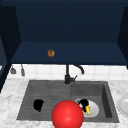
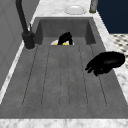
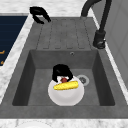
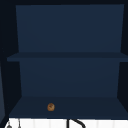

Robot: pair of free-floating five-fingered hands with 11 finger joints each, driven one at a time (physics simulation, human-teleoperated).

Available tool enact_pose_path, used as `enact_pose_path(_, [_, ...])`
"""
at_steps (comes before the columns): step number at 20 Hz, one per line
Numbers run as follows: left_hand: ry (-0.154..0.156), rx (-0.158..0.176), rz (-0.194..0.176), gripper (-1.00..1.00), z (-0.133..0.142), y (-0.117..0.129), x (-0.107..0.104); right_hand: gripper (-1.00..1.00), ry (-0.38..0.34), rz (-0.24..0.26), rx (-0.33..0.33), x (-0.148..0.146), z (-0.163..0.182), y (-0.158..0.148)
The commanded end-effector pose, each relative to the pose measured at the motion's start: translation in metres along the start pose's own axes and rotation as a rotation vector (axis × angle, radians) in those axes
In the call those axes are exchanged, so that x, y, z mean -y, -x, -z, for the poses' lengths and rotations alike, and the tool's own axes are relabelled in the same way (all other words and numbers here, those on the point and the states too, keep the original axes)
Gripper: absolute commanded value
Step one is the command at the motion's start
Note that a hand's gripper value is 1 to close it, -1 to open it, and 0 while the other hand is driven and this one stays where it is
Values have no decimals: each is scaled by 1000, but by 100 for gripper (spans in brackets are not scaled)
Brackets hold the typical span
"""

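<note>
Red ball (image 1: pixel 67 115) hides sink (image 1: pixel 30 100) front edge.

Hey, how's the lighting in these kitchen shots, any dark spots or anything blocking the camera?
Front view: a big red ball sits close to the camera, covering the sink's front edge. Upper view: the cabinet is dark blue and dim, with a small brown thing on its bottom shelf. Right side view: evenly lit, the white plate and yellow piece bright beneath the right robot hand.
</note>
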Motion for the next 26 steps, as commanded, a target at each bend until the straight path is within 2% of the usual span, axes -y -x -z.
enact_pose_path(1, [0, 0, 0, 0, 0, 0, 0, -100, 24, 11, 27, 5, -4, 16])
enact_pose_path(8, [0, 0, 0, 0, 0, 0, 0, -100, 1, -3, 35, -1, -4, 33])
enact_pose_path(13, [0, 0, 0, 0, 0, 0, 0, -100, -35, 17, 23, 8, 7, 35])
enact_pose_path(16, [0, 0, 0, 0, 0, 0, 0, -100, -66, 18, 44, 9, 14, 42])
enact_pose_path(18, [0, 0, 0, 0, 0, 0, 0, -100, -54, 17, 52, 7, 18, 47])
enact_pose_path(20, [0, 0, 0, 0, 0, 0, 0, -100, -65, 27, 33, 7, 17, 49])
enact_pose_path(26, [0, 0, 0, 0, 0, 0, 0, -100, -70, 109, -92, 6, 14, 57])
